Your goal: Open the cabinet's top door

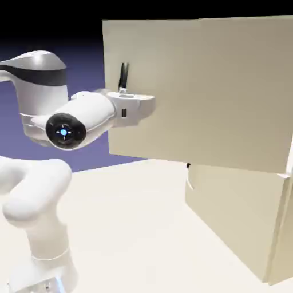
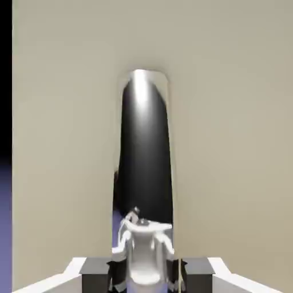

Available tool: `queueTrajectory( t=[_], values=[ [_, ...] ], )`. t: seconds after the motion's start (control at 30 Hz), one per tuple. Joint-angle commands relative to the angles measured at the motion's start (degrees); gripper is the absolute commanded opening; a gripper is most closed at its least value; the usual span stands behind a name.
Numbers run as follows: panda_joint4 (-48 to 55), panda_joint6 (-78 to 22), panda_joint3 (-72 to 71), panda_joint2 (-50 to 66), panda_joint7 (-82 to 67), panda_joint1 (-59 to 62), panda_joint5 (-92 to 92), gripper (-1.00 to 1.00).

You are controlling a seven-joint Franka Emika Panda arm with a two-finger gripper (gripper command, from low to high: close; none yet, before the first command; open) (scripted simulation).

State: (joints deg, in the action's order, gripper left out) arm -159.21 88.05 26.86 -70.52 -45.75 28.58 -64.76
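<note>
The beige cabinet (image 1: pixel 240 217) stands at the right of the exterior view. Its top door (image 1: pixel 194 97) is swung out from the front, its free edge far to the left, past the lower panel. The thin black bar handle (image 1: pixel 123 73) stands upright near that edge. My gripper (image 1: pixel 122 91) is shut on the handle's lower end. In the hand view the door (image 2: pixel 229 114) fills the picture. The glossy black handle (image 2: pixel 146 149) runs up the middle from between my grey fingertips (image 2: pixel 96 277), and my gripper (image 2: pixel 146 278) clamps it on both sides.
The lower door panel keeps flush with the cabinet, its small black handle (image 1: pixel 188 166) just under the open door's bottom edge. The pale table (image 1: pixel 131 229) spreads between my arm's base (image 1: pixel 40 252) and the cabinet.
</note>
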Motion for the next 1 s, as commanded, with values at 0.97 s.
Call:
queueTrajectory(
  t=[0.97],
  values=[
    [53.5,-40.4,53.8,22.1,-4.2,-55.6,25.8,-1.0]
  ],
)
